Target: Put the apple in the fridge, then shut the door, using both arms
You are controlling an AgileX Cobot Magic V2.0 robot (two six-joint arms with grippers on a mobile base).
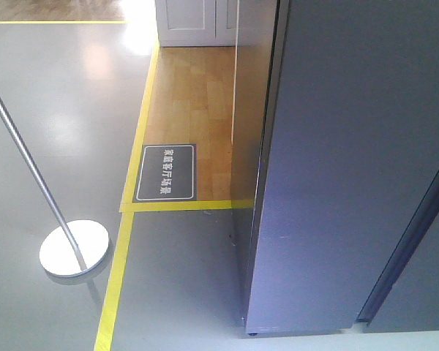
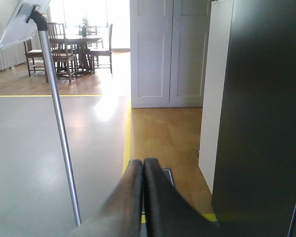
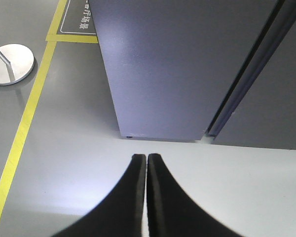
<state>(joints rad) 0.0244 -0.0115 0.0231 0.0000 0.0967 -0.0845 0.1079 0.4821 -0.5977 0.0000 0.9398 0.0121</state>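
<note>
The fridge (image 1: 336,168) is a tall dark grey unit standing upright on the grey floor. Its door (image 1: 417,292) sits closed, flush with the front, a narrow dark seam dividing the two panels. No tabletop shows to place it by. The white interior is hidden. The apple shows in no view.

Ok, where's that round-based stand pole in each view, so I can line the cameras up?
Front view: stand at lower left, round base on the grey floor, pole rising to the upper left.
Left wrist: only the pole and its tilted top board show, at left; the base is out of frame.
Right wrist: the base at the upper left edge.
Shared landmark: the yellow floor tape, running beside the stand, with the fridge to its right.
</note>
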